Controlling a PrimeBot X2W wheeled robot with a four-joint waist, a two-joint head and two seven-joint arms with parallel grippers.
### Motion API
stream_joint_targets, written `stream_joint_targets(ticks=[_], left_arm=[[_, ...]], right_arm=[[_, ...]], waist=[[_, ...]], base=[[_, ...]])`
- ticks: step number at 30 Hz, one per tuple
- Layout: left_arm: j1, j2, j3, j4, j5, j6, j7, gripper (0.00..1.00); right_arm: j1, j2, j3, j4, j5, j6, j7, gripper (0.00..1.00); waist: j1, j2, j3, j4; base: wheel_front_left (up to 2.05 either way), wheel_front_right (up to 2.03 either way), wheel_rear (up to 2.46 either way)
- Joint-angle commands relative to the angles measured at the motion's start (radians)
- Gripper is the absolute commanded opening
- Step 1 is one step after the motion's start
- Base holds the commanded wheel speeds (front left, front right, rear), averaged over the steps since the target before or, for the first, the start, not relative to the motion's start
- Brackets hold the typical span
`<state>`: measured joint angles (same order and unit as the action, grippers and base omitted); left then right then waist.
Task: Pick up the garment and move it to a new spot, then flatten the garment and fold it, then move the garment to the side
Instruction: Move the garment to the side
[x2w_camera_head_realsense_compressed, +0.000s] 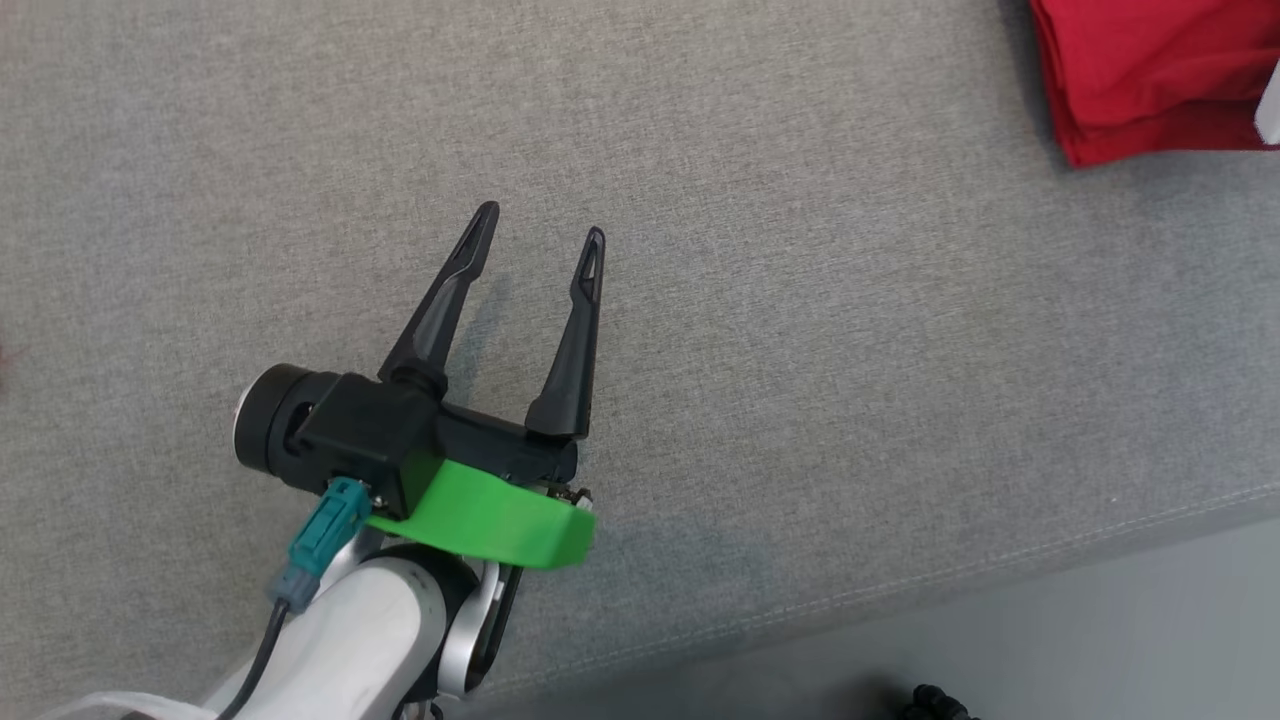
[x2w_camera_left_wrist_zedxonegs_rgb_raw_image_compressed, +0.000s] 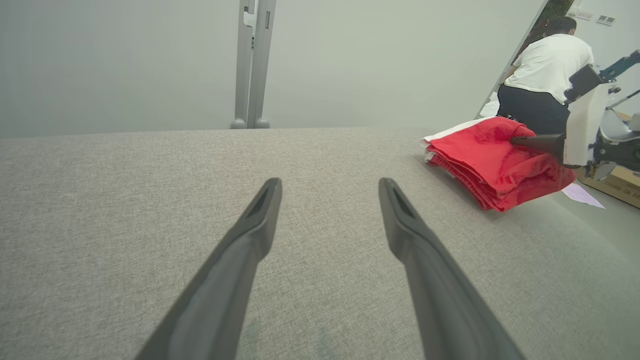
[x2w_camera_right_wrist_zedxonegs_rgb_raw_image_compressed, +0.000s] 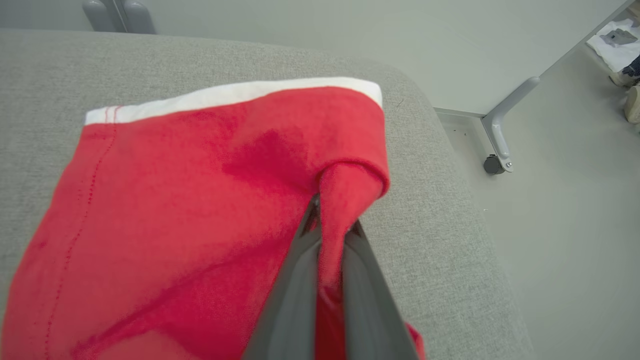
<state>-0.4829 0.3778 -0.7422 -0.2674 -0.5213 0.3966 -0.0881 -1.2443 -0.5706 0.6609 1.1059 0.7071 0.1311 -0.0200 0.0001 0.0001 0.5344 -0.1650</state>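
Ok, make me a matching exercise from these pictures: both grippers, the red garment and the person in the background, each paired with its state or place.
1 left gripper
2 right gripper
3 garment
4 person

A shut, pinching red cloth
B open over the bare grey table
C lying in layers near the table's corner
D beyond the table, back turned

Pairs: 1-B, 2-A, 3-C, 4-D
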Motion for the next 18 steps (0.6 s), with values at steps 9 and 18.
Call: stream_joint_targets(ticks=[9,18], left_arm=[[-0.024,0.014,-0.012,-0.046,0.028,0.018,0.023,1.0],[-0.028,0.02,-0.02,-0.067,0.04,0.026,0.036,1.0]], right_arm=[[-0.096,-0.041,0.039,0.077,-0.108,-0.001,-0.04,0.0],[-0.125,-0.057,0.025,0.165,-0.19,-0.001,-0.114,0.23]], waist=[[-0.0001,-0.0001,0.068,0.045],[-0.0001,-0.0001,0.088,0.058]], base=[[0.0,0.0,0.0],[0.0,0.0,0.0]])
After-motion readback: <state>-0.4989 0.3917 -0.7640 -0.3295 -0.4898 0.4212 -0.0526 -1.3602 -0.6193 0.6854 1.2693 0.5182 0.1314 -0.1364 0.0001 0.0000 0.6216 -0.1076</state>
